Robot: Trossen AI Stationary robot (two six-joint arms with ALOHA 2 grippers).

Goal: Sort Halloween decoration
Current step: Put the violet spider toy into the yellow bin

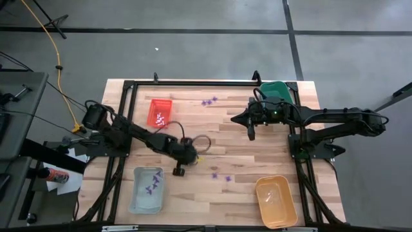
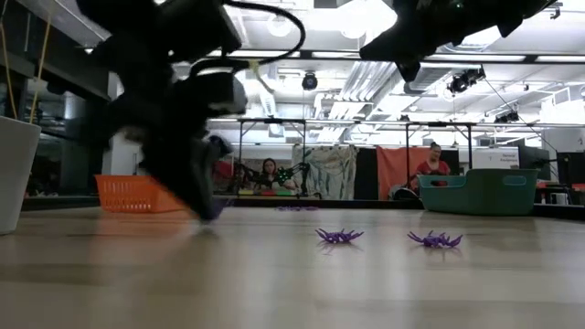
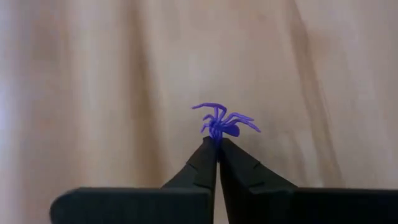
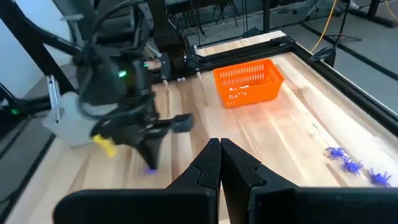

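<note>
— Halloween decoration pieces, where do they lie?

— Scattered. One tiny purple plastic spider (image 3: 221,122) is pinched by a leg between the tips of the left gripper (image 3: 217,144), whose dark fingers are pressed together on it just above the pale wooden table (image 1: 238,145). In the high view that gripper (image 1: 179,169) sits near the table's middle, just beside the pale blue rectangular tray (image 1: 147,189).

— Anything in that tray?

— A few purple pieces (image 1: 154,180) lie inside it. The red slotted tray (image 1: 160,112) farther back holds some small whitish pieces (image 1: 161,119).

— And loose ones?

— Two purple spiders on the wood (image 2: 339,236), side by side and apart, between the left gripper and the orange rectangular tray (image 1: 276,201). Another small purple cluster (image 1: 209,101) lies near the far edge, between the red tray and the dark green tray (image 1: 275,91).

— The other arm?

— The right gripper (image 4: 219,155) hangs above the table near the green tray, fingers closed together, holding nothing.

— Anyone in the room?

— Two seated people (image 2: 270,174) show beyond the table in the low view, well behind it.
</note>
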